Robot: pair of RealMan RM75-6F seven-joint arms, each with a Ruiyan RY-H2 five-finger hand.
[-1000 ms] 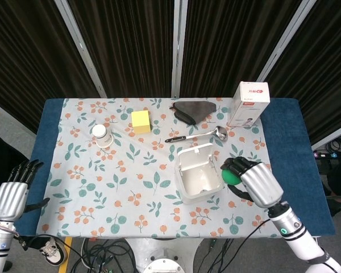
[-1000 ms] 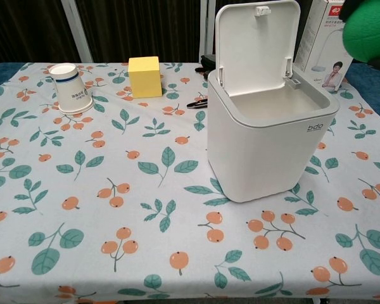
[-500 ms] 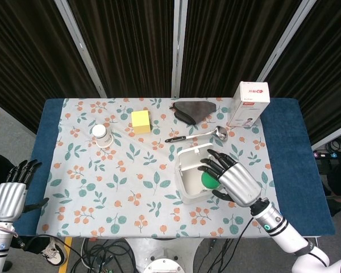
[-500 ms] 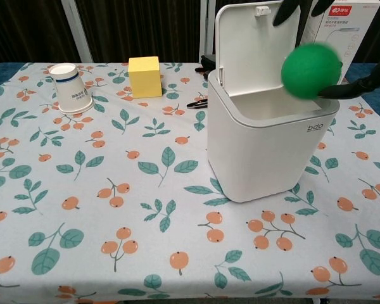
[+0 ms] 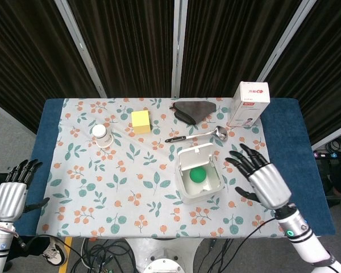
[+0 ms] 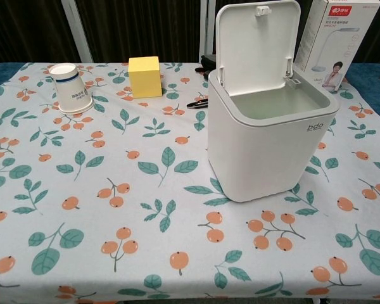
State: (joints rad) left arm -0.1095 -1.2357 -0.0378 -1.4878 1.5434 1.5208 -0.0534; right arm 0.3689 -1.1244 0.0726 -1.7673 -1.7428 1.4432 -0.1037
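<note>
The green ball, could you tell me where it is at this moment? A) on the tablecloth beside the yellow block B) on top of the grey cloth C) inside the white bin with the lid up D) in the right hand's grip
C: the head view shows the green ball lying inside the white bin, whose lid stands up, while the right hand is beside the bin with fingers spread and nothing in it.

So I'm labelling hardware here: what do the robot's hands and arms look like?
Each robot hand, left and right, has a silver metal back and black fingers. The wrists are white, the right one with a small green light and a black band. No sleeves show.
</note>
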